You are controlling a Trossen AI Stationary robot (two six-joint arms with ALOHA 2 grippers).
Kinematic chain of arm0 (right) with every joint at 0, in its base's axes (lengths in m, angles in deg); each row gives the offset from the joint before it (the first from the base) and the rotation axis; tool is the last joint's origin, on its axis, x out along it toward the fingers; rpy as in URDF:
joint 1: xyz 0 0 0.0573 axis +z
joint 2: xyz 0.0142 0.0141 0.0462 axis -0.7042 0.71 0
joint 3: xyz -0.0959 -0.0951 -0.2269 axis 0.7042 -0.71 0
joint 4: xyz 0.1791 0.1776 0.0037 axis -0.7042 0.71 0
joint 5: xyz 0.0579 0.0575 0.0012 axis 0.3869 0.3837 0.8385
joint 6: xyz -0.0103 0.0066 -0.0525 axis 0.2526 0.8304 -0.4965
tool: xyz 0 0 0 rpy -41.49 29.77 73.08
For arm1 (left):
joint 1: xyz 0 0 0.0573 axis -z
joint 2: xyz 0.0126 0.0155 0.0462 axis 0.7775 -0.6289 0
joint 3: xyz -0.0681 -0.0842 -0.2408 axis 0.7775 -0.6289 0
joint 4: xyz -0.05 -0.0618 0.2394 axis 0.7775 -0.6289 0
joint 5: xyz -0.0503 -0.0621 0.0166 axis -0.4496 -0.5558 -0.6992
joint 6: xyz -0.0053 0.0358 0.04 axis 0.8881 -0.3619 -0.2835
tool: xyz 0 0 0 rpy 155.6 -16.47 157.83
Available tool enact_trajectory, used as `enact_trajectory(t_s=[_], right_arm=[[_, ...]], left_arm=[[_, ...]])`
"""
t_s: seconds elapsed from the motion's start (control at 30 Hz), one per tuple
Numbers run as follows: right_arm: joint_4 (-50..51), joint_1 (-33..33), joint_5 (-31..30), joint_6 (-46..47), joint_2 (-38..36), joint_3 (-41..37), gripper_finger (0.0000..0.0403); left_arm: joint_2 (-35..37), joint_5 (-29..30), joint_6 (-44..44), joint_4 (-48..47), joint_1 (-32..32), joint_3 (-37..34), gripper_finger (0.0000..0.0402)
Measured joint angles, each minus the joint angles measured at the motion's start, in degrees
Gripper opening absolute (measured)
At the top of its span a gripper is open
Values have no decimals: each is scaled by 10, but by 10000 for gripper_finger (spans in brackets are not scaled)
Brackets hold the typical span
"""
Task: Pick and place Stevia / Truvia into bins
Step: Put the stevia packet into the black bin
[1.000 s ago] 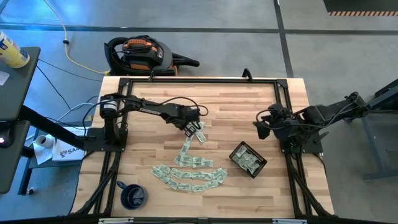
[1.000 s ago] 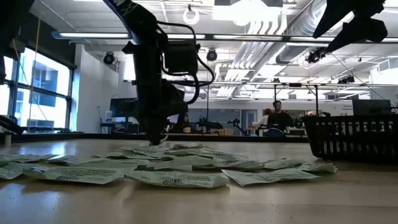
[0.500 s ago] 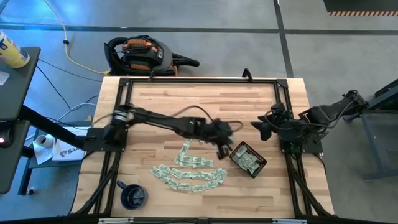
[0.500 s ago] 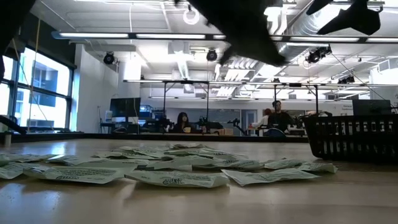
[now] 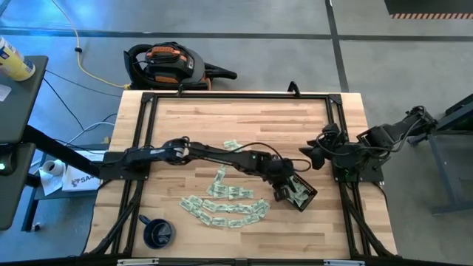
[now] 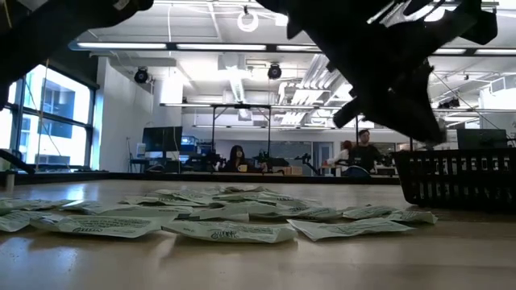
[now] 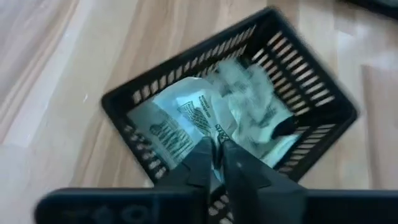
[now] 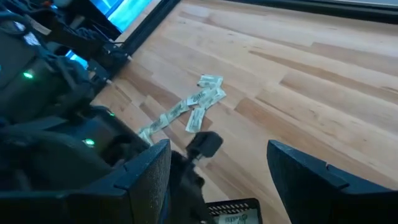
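Observation:
Pale green and white Stevia sachets (image 5: 222, 203) lie flat in a spread on the wooden table, also seen in the low view (image 6: 226, 217). Several more sachets lie in a line joined to the rest, farther back. The black gridded tray (image 5: 309, 193) stands right of them with several sachets (image 7: 255, 102) inside. My left gripper (image 5: 286, 189) reaches across the table and hovers over the tray's left part, shut on a sachet (image 7: 171, 127). My right gripper (image 8: 217, 149) waits open at the table's right edge (image 5: 316, 154), above the table. My left gripper pinches one sachet by its end (image 7: 208, 140) between the two fingers (image 7: 239, 168), coming from above and pointing down. The sachet is lifted clear and reaches out past the fingertips over the tray's rim (image 7: 118, 106).
A dark blue mug (image 5: 157, 233) stands at the near left corner. A black metal frame (image 5: 236, 94) runs around the table. Bare wood lies along the far side (image 5: 244, 118). Beyond the table, a vacuum cleaner (image 5: 168, 63) is on the floor and people sit in the room (image 6: 359, 149).
My left arm has swung from the far end of the sachet spread toward the table's right, stretching out until its gripper is over the black tray. It has carried a sachet along. The right arm has kept almost still.

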Motion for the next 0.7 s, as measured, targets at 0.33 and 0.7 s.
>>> enact_trajectory(t_s=[0.33, 0.7], right_arm=[[27, -2, -3, 0, 0, 0, 257], [46, -10, -3, 16, 1, 0, 257]], left_arm=[[37, -31, -18, -84, -5, 2, 201], [89, 129, -86, -454, -90, -6, 212]])
